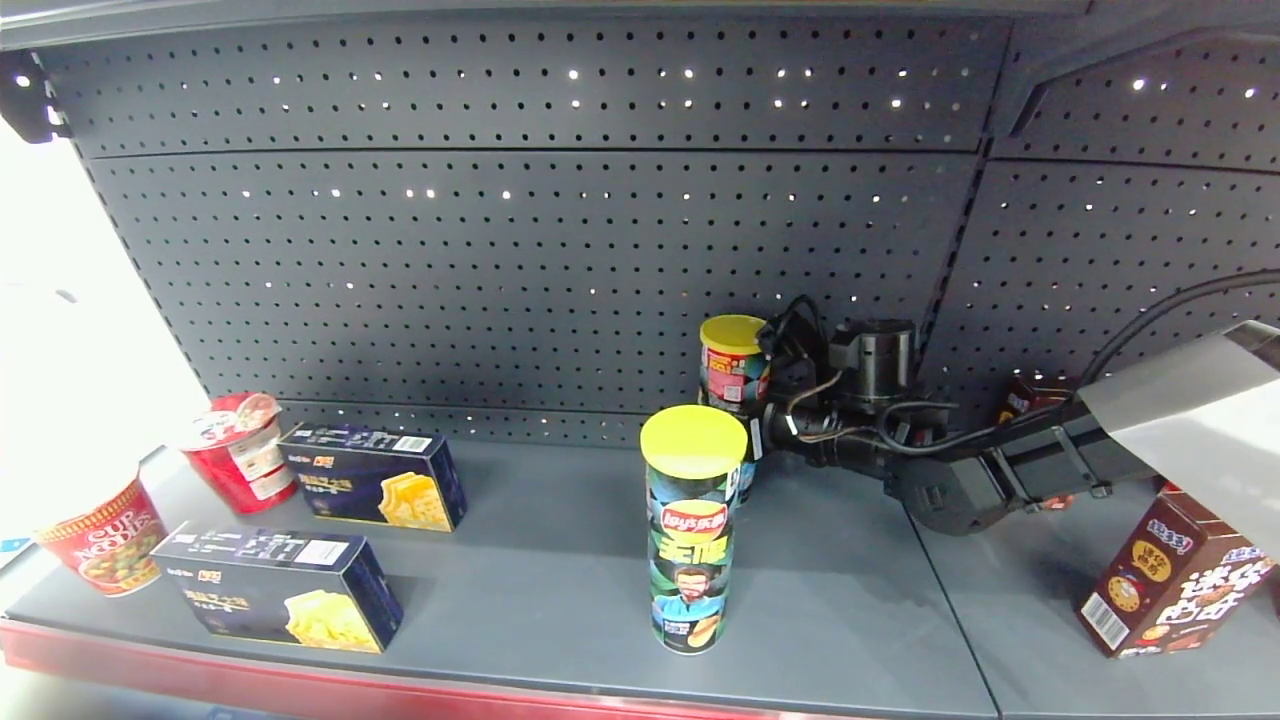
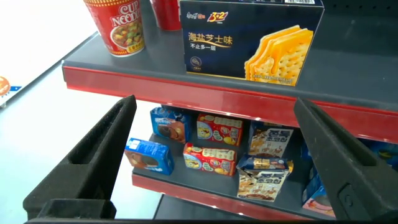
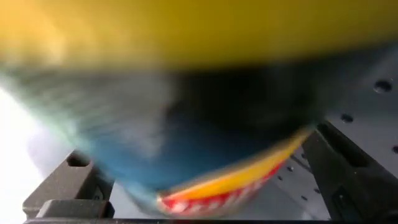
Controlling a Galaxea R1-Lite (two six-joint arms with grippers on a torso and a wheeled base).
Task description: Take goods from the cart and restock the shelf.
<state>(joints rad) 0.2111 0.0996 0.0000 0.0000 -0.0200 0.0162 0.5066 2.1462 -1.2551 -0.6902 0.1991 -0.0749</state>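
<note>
Head view, right of centre: the rear can (image 1: 733, 365), yellow lid up, is upright close to the pegboard (image 1: 500, 280). It sits just behind the front can (image 1: 692, 530), which hides its base. The right end effector (image 1: 760, 408) is hard against the rear can's side, and its arm lies across from the right edge. It is open and has let go of the can.

Step in hand, as we judge it: backing the open end effector away from that can, now standing on the shelf (image 1: 540, 560). To do it well, keep the fingers open and clear of the can. Then back out level toward the right, staying off the front can and the brown box (image 1: 1165, 575) at lower right.

The right wrist view gives the can's wall very near and blurred, with no base. The left wrist view adds the left end effector (image 2: 214, 102), spread wide and empty at the shelf's red lip. It also shows a lower shelf (image 2: 180, 183) carrying packets.
</note>
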